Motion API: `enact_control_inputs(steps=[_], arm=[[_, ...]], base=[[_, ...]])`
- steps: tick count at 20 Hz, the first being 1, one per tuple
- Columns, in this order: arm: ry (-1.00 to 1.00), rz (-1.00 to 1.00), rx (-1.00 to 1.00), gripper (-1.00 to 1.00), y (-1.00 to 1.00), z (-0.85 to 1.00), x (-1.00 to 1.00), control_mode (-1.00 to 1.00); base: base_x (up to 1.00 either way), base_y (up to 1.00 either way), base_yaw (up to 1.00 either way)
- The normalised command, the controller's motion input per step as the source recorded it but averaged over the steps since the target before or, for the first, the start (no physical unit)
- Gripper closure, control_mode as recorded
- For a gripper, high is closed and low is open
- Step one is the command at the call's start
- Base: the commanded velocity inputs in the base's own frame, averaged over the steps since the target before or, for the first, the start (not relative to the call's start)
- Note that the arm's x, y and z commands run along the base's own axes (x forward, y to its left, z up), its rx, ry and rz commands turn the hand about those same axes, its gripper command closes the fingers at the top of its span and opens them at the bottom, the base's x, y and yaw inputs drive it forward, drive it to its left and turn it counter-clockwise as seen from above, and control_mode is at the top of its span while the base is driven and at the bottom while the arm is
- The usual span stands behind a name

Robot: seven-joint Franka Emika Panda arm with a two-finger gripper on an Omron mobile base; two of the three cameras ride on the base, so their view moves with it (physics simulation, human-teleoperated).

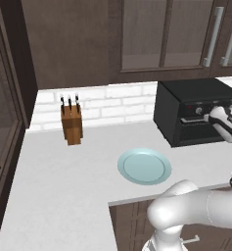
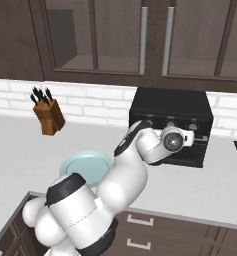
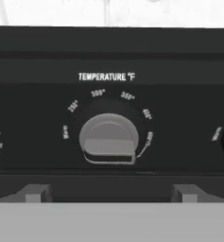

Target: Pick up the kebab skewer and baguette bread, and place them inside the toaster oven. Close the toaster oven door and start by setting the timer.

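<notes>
The black toaster oven (image 1: 186,95) (image 2: 170,107) stands at the back of the counter against the white brick wall. Its toaster oven door (image 1: 200,130) looks shut, with the bar handle across it. My gripper (image 1: 209,113) (image 2: 191,139) (image 3: 111,193) is open right in front of the knob row, holding nothing. In the hand view the grey temperature knob (image 3: 108,139) sits centred just above and between my two fingertips (image 3: 35,193), with other knobs cut off at both edges. The kebab skewer and the baguette bread are out of view.
A pale blue plate (image 1: 144,165) (image 2: 85,164) lies bare near the counter's front edge. A wooden knife block (image 1: 72,122) (image 2: 47,117) stands at the back left. Dark wall cabinets (image 2: 155,35) hang above the oven.
</notes>
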Motion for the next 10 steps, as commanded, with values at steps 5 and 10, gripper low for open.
enact_control_inputs(steps=[5,10], arm=[[-0.01,0.0,0.0,-1.0,0.21,0.0,0.03,-1.0],[-0.02,0.0,0.0,-1.0,0.2,0.0,-0.08,-1.0]], base=[[0.0,0.0,0.0],[0.0,0.0,0.0]])
